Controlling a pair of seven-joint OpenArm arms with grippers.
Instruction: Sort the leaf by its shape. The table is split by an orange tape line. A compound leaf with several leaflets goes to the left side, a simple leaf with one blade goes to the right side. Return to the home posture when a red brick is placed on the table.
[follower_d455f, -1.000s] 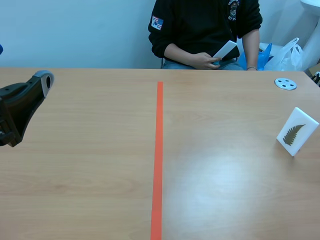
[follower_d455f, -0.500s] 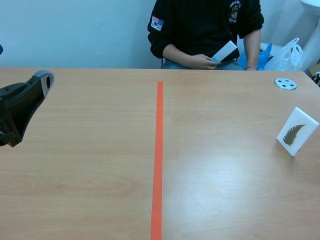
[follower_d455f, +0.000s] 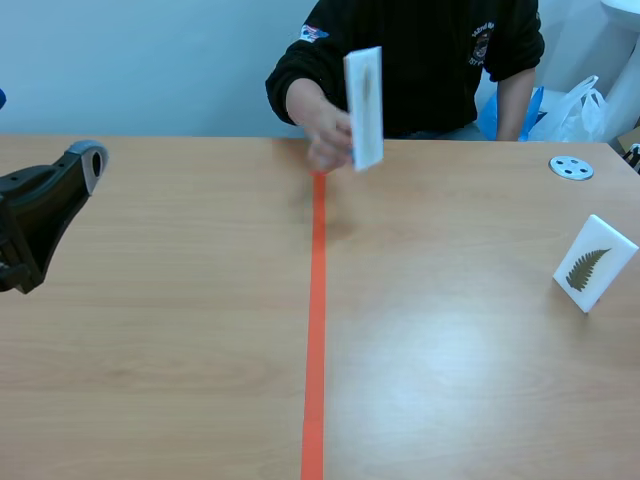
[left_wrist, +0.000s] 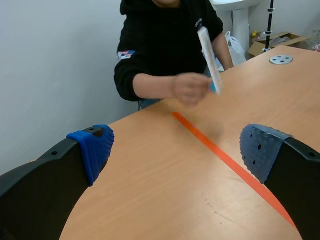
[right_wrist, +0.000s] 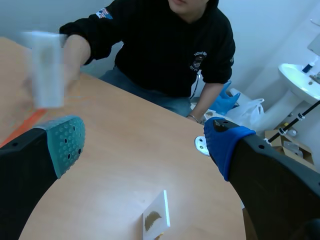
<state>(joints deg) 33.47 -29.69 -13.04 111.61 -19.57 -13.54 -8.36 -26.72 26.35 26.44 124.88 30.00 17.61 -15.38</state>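
Observation:
A person's hand (follower_d455f: 322, 140) holds a white card (follower_d455f: 364, 105) upright above the far end of the orange tape line (follower_d455f: 316, 300); its print is blurred. The same card (left_wrist: 209, 60) shows far ahead of my left gripper (left_wrist: 175, 155), which is open and holds nothing. In the scene view the left gripper (follower_d455f: 80, 170) hangs at the table's left edge. A second white card with a fern leaf of several leaflets (follower_d455f: 594, 262) stands tilted on the right side. My right gripper (right_wrist: 144, 145) is open above that fern card (right_wrist: 156, 217), with the held card (right_wrist: 47, 67) far ahead.
A round metal disc (follower_d455f: 571, 168) lies at the far right of the table. The person sits across the table, with plastic bags (follower_d455f: 575, 105) behind at the right. The wooden tabletop (follower_d455f: 180, 330) spreads on both sides of the tape.
The person's hand has lifted the white card from the lap and brought it forward over the far end of the tape line. Both arms and the fern card have stayed put.

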